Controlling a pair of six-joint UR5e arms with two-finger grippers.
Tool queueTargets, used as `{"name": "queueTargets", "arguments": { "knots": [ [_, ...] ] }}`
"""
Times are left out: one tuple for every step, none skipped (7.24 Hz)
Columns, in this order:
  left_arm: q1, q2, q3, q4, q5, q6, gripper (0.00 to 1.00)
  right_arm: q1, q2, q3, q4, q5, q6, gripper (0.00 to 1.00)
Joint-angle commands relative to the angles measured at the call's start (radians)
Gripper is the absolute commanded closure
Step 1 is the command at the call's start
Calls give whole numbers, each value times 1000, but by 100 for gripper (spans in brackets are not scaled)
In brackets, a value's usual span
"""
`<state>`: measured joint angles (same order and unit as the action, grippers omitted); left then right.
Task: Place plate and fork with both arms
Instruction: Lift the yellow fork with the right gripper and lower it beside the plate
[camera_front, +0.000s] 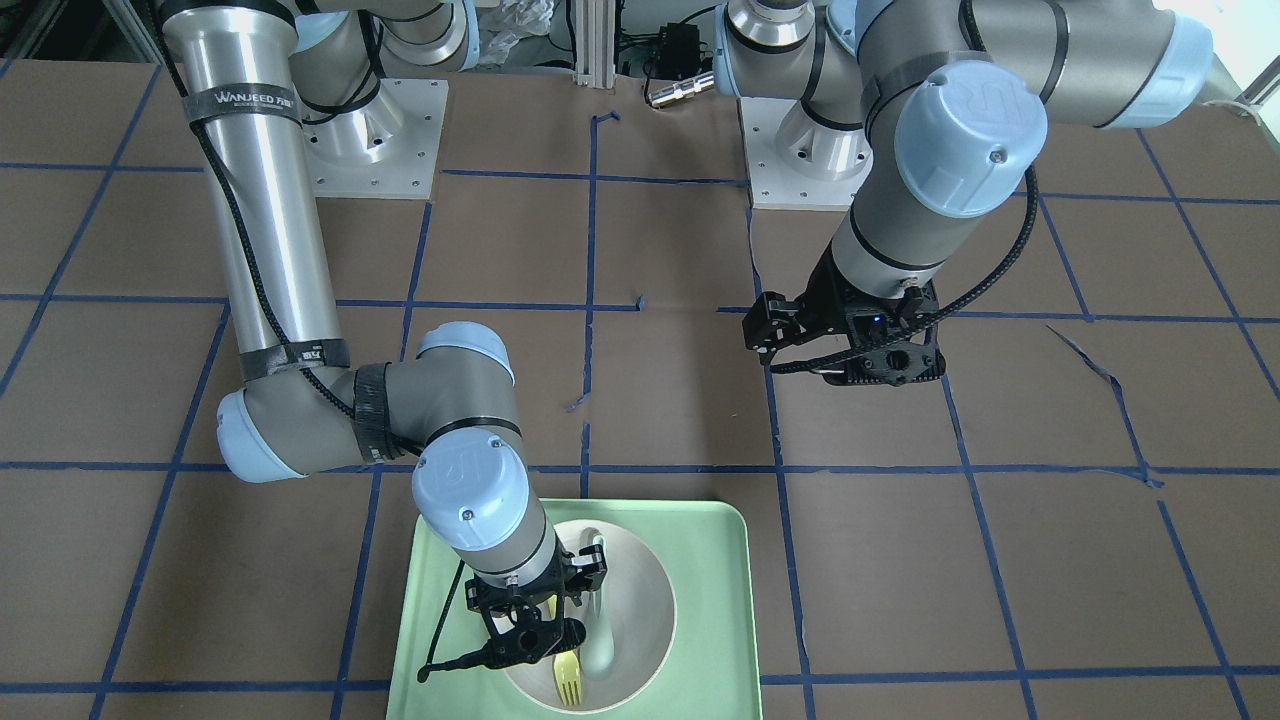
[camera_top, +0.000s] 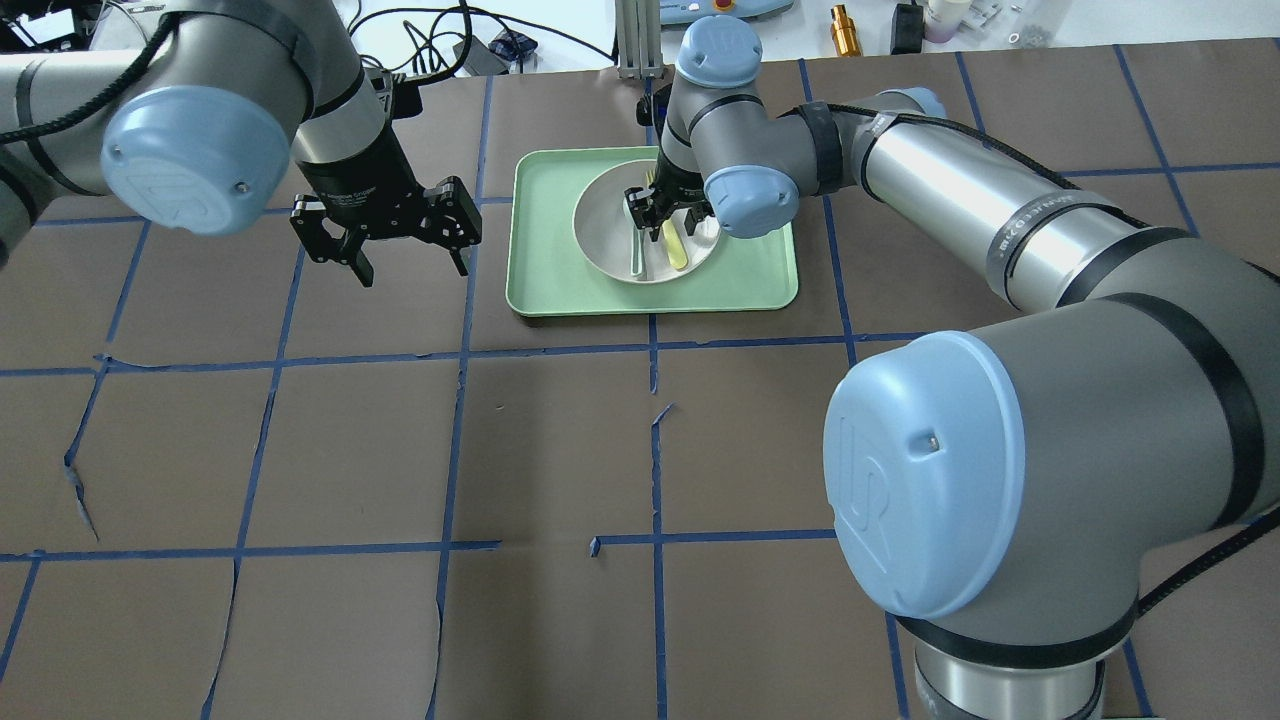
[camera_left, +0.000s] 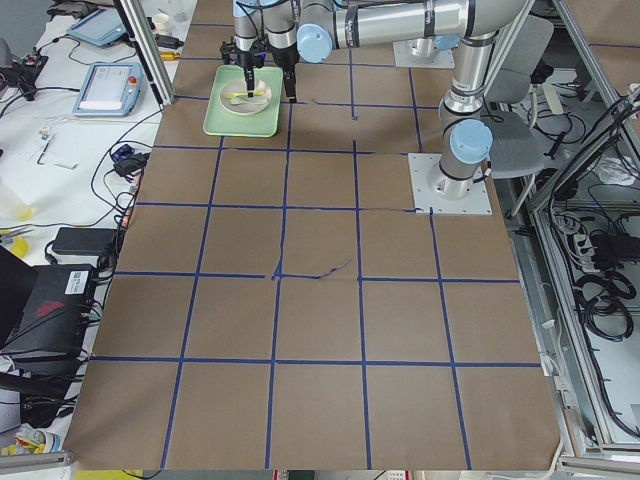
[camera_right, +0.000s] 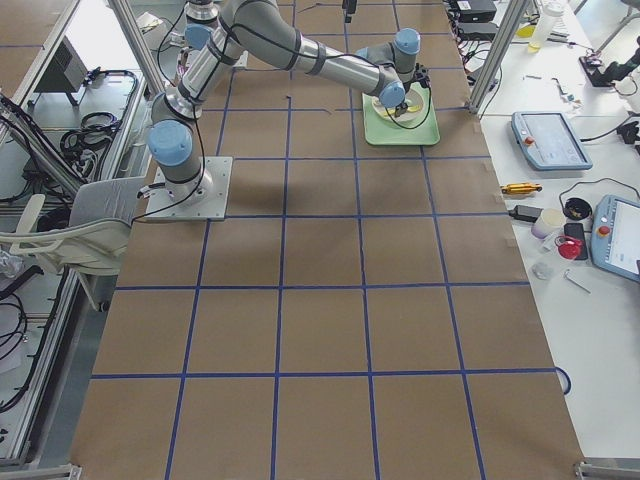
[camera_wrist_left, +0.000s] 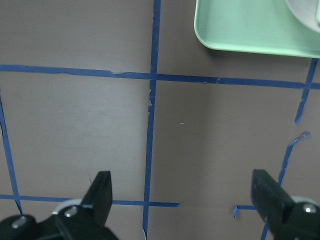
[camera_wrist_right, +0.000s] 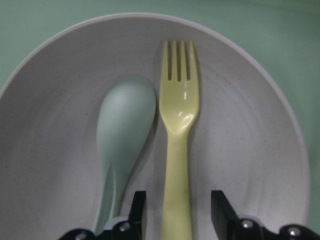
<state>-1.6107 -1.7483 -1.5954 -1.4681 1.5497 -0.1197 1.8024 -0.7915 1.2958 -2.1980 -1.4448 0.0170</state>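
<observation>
The fork (camera_wrist_right: 179, 150) lies flat in the plate (camera_wrist_right: 250, 160), tines pointing away from the robot, with a pale green spoon (camera_wrist_right: 125, 125) alongside it, close enough that the two bowls almost touch. The plate sits in a mint-green tray (camera_front: 710, 600), which rests near the middle of the table's (camera_top: 560, 450) far edge, the edge away from the robot's bases. The right gripper (camera_wrist_right: 178, 195) is down over the plate, its jaws set narrowly apart either side of the fork's handle, a gap showing on each side and nothing held yet. From where I stand this looks like the moment just before the grasp on the fork. To do it well, I'd say the jaws should stay centred on the handle and close squarely. The jaw on the spoon's side sits right by the spoon's handle, so any drift that way could catch it or drag it along. How low the fingertips sit against the plate's floor I can't make out. They'd want to be low enough to get under the handle's rounded edge without scraping. The left gripper (camera_wrist_left: 182, 187) hangs wide open over bare table beside the tray, on the robot's left, clear of everything and well placed to go for the plate.
</observation>
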Motion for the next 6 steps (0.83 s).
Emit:
{"name": "queueTargets", "arguments": {
  "knots": [
    [0,0,0,0,0,0,0,0,-2,7,1,-15,0,70],
    [0,0,0,0,1,0,0,0,-2,7,1,-17,0,90],
    [3,-2,0,0,0,5,0,0,-8,7,4,-22,-2,100],
    [3,-3,-1,0,0,9,0,0,-12,7,9,-25,4,100],
    [5,-3,0,0,0,11,0,0,-38,5,14,-26,18,100],
    [5,-3,0,0,0,11,0,0,-72,4,42,-29,21,100]
  ]
}}
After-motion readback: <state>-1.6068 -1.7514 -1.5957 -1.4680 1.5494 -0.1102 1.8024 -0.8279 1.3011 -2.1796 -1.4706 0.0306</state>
